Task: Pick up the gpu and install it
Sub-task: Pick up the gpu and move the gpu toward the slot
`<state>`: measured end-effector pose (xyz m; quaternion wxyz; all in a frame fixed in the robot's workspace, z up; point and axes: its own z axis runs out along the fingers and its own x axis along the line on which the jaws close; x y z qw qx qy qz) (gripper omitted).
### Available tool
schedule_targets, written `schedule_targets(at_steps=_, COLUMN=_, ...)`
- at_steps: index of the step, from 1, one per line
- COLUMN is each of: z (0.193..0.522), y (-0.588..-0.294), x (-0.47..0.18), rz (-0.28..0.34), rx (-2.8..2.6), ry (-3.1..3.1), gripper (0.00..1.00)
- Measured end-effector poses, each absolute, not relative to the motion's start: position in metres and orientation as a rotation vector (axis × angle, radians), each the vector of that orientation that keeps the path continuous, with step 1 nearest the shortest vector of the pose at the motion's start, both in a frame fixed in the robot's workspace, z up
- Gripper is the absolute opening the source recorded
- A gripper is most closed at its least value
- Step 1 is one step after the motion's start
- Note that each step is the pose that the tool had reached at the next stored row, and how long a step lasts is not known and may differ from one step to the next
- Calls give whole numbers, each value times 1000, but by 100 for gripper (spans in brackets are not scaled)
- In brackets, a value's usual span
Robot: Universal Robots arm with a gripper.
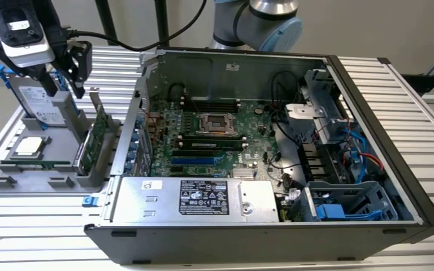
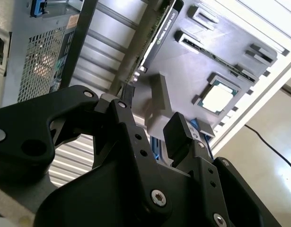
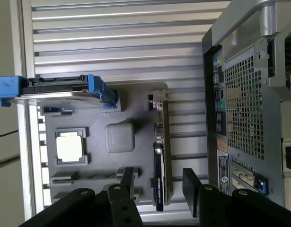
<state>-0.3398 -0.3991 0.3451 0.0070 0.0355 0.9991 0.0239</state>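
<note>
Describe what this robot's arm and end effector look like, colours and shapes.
The arm has rounded silver-grey joints with a light blue cap. The end effector is matte black, built of angular jointed links dotted with small silver screws, and ends in two flat fingers. A grey-and-black camera housing and black cables sit by the wrist.

I count one open grey metal tower case [image 1: 262,243], one green black-cooler expansion card [image 3: 160,179], one silver blue-railed drive [image 1: 47,104], one square silver chip [image 1: 30,147].
</note>
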Motion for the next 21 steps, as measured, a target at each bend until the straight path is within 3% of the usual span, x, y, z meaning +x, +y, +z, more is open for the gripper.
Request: schedule_targets(at_steps=21, z=333, y=-403, x=-337, rz=75, rx=112, ry=3128, gripper=100)
